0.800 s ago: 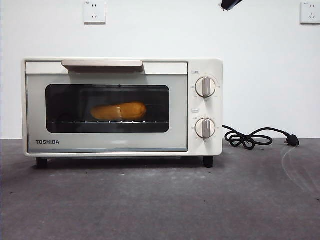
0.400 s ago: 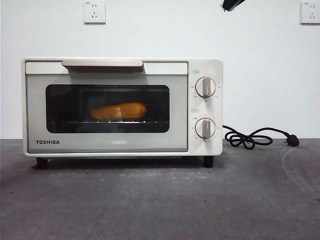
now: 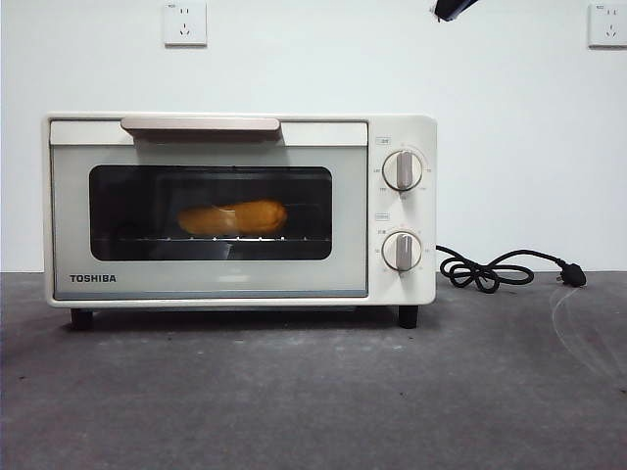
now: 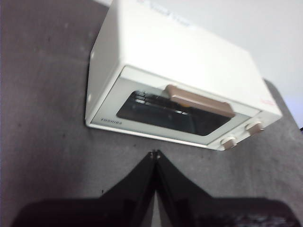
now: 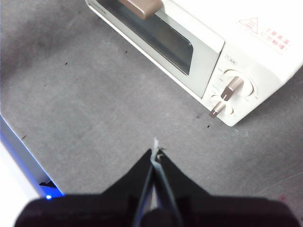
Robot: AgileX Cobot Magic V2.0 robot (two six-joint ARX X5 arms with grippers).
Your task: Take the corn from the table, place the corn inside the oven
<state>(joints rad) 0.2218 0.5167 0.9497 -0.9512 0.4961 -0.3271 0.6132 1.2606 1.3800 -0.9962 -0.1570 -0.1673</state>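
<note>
The cream-white oven (image 3: pixel 240 211) stands on the dark grey table (image 3: pixel 313 392) with its glass door closed. Behind the glass, the yellow-orange corn (image 3: pixel 235 217) lies on the rack inside. My left gripper (image 4: pixel 155 153) is shut and empty, held above the table in front of the oven (image 4: pixel 180 90). My right gripper (image 5: pixel 155 152) is shut too, with nothing in it, over bare table (image 5: pixel 94 94) in front of the oven's knob end (image 5: pixel 227 94). In the front view only a black tip of an arm (image 3: pixel 453 8) shows at the top edge.
A black power cord (image 3: pixel 505 269) with its plug lies on the table to the right of the oven. Two wall sockets (image 3: pixel 185 22) sit on the white wall behind. A blue-lit edge (image 5: pixel 28 175) borders the table in the right wrist view.
</note>
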